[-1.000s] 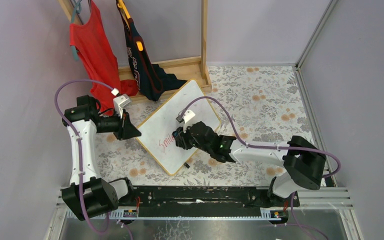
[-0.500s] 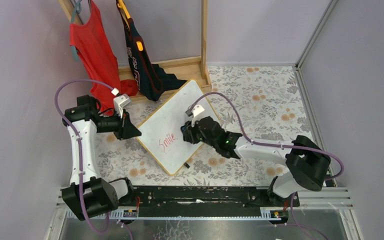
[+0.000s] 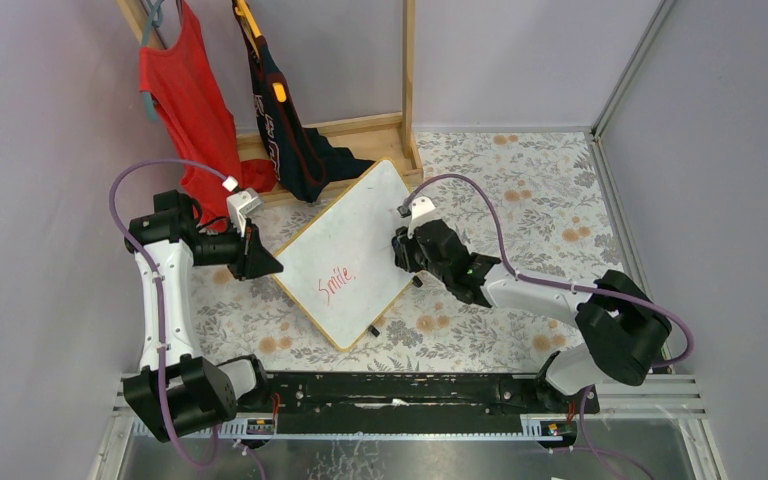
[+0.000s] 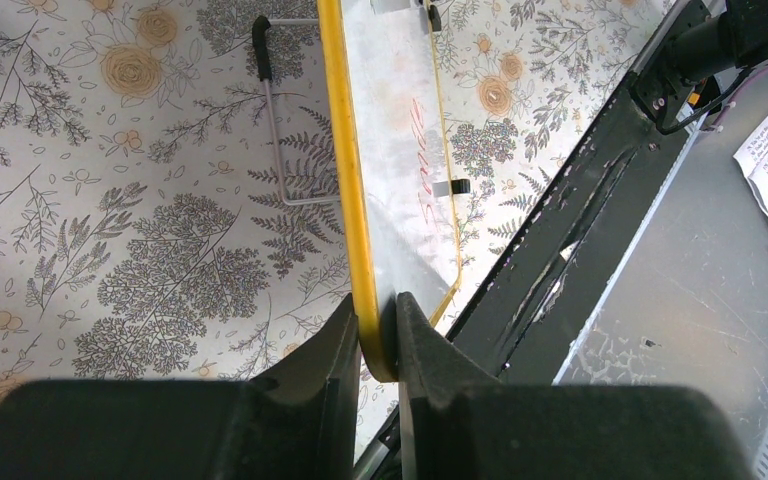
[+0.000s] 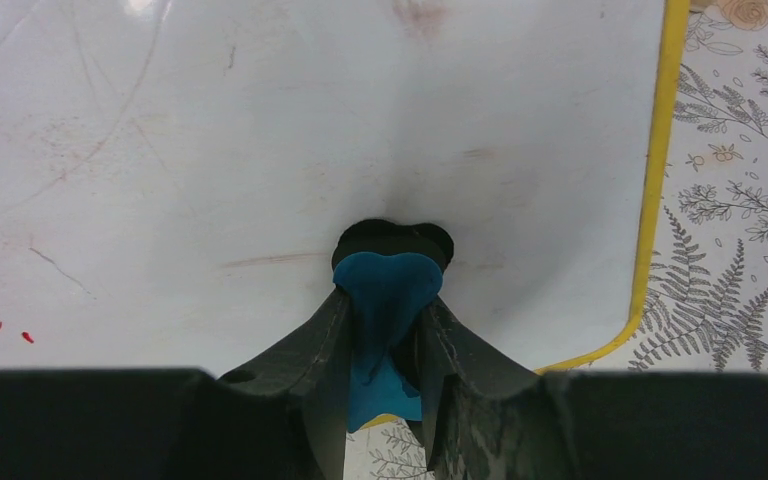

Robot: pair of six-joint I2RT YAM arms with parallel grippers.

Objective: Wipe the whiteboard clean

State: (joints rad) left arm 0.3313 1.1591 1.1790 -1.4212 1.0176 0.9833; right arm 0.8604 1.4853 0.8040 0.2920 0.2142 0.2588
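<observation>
The whiteboard (image 3: 345, 250) lies tilted on the floral tabletop, with the red word "Smile" (image 3: 335, 284) near its front corner. My left gripper (image 3: 272, 266) is shut on the board's left edge; in the left wrist view the yellow frame (image 4: 352, 190) runs between the fingers of the left gripper (image 4: 376, 330). My right gripper (image 3: 400, 250) is shut on a blue cloth (image 5: 385, 290) and presses it on the board (image 5: 260, 130) near its right edge. The right gripper (image 5: 388, 320) is up and to the right of the word.
A wooden rack (image 3: 407, 75) with a red shirt (image 3: 185, 105) and a dark garment (image 3: 280, 125) stands behind the board. A wire stand (image 4: 280, 130) lies under the board's edge. The black rail (image 3: 400, 392) runs along the near edge. Grey walls close both sides.
My right gripper with the cloth has slid up and to the right across the board, away from the word "Smile". The left gripper has held still.
</observation>
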